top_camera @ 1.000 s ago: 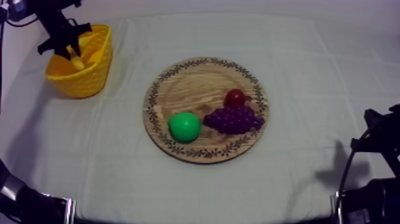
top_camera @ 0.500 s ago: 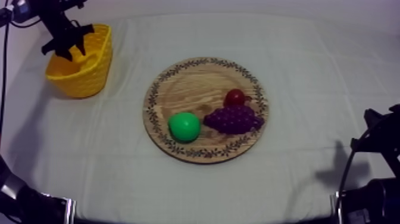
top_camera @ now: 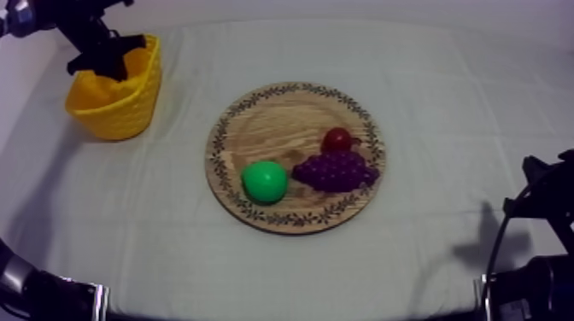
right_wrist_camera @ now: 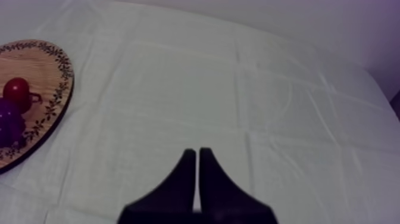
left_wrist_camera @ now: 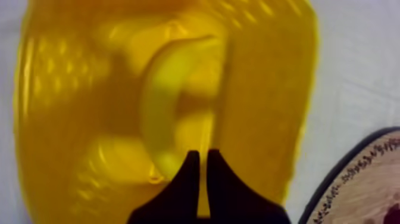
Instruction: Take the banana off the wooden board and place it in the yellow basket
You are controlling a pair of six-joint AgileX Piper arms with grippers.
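The banana (left_wrist_camera: 158, 110) lies curved inside the yellow basket (left_wrist_camera: 268, 89), free of any hold. My left gripper (left_wrist_camera: 201, 159) hangs just above it with its black fingers together as a narrow wedge, holding nothing. From above, that gripper (top_camera: 104, 56) sits over the far rim of the basket (top_camera: 120, 107) at the table's back left. The wooden board (top_camera: 256, 119) in the middle carries a green pear (top_camera: 264, 182), purple grapes (top_camera: 335, 171) and a small red fruit (top_camera: 339, 139). My right gripper (right_wrist_camera: 197, 158) is shut over bare cloth to the right of the board (right_wrist_camera: 50, 89).
The board's patterned rim (left_wrist_camera: 357, 179) lies close beside the basket in the left wrist view. The grey-white cloth (top_camera: 461, 111) stretches open between the board and the right arm (top_camera: 542, 196) at the table's right edge.
My left gripper held the banana over the basket a second ago. It has let the banana fall inside, risen slightly toward the right, and its fingers have come together. The right arm has stayed still.
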